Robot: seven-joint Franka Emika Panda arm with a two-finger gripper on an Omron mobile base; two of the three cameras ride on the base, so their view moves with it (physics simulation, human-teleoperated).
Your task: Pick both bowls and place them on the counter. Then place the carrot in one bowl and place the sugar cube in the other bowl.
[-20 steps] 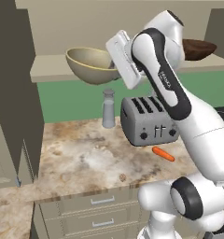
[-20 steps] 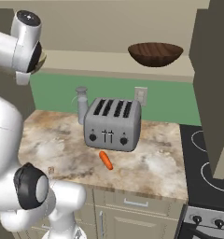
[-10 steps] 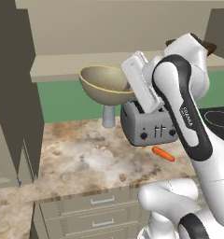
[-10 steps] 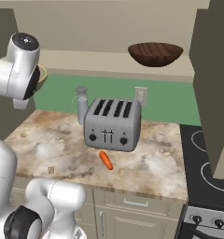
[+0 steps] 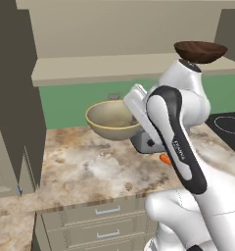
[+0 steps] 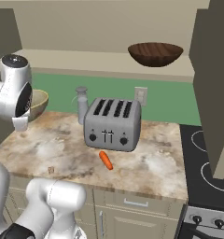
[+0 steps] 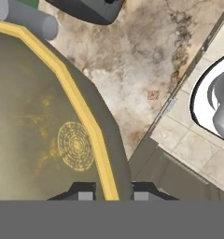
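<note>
The beige-olive bowl (image 5: 111,119) with a yellowish rim hangs above the counter (image 5: 80,169), in front of the green wall. My gripper (image 7: 113,192) is shut on the bowl's rim (image 7: 81,112), one fingertip inside and one outside. From the right base view the same bowl (image 6: 38,103) peeks out behind my arm. The dark brown bowl (image 6: 155,53) sits on the wall shelf. The orange carrot (image 6: 105,160) lies on the counter in front of the toaster. The tiny sugar cube (image 6: 51,170) rests near the counter's front edge, below the held bowl (image 7: 153,94).
A silver toaster (image 6: 113,123) stands mid-counter with a grey shaker (image 6: 81,105) behind its left side. A black stove (image 6: 205,161) borders the counter on the right. A tall dark cabinet (image 5: 14,103) rises at the left.
The arm has lowered the beige bowl from shelf height down and forward, to just above the counter. The grip has stayed the same.
</note>
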